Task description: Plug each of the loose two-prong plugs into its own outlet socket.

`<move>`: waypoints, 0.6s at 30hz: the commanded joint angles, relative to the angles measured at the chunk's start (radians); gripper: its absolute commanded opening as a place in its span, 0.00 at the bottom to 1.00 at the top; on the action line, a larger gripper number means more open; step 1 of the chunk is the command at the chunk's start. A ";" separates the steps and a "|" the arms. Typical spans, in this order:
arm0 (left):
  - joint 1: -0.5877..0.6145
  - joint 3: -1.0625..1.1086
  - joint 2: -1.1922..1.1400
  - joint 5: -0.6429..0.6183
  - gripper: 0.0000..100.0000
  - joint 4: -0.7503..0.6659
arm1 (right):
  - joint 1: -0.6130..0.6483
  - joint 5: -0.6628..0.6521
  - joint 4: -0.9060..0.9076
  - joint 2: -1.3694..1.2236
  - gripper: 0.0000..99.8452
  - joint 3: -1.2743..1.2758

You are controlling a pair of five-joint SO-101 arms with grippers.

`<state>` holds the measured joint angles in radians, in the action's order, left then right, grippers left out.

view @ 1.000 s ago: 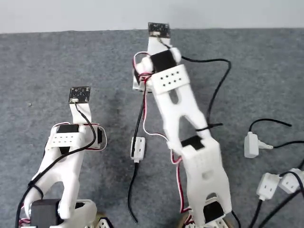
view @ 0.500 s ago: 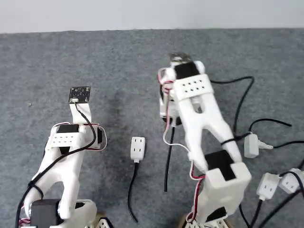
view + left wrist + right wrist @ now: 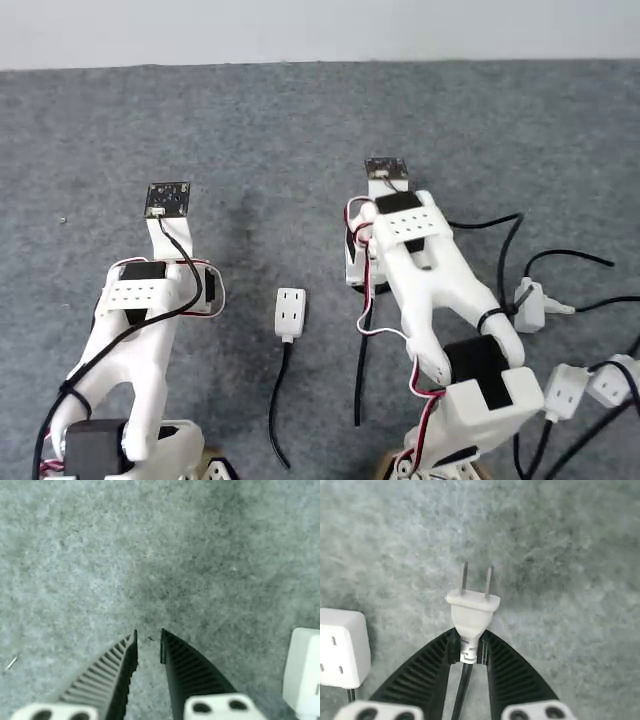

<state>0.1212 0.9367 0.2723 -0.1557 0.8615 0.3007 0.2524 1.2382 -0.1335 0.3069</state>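
The right gripper (image 3: 467, 641) pinches a two-prong plug (image 3: 472, 605) by its neck. The left gripper (image 3: 148, 642) is narrowly parted and empty. In the high view the outlet socket (image 3: 290, 310) lies at eight o'clock from the plug, so the prongs should square to its slots before pushing.
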 commanded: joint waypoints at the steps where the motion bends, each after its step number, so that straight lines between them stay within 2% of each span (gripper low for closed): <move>1: 0.009 -0.041 0.003 0.005 0.07 -0.018 | -0.016 0.000 -0.039 0.058 0.01 0.000; 11: 0.008 -0.041 0.003 0.005 0.07 -0.018 | -0.012 -0.008 -0.186 0.056 0.02 0.083; 18: 0.009 -0.041 0.003 0.005 0.07 -0.018 | -0.015 -0.008 -0.163 0.065 0.24 0.083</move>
<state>0.1212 0.9367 0.2723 -0.1557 0.8615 0.3007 0.2509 1.0694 -0.1320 0.3989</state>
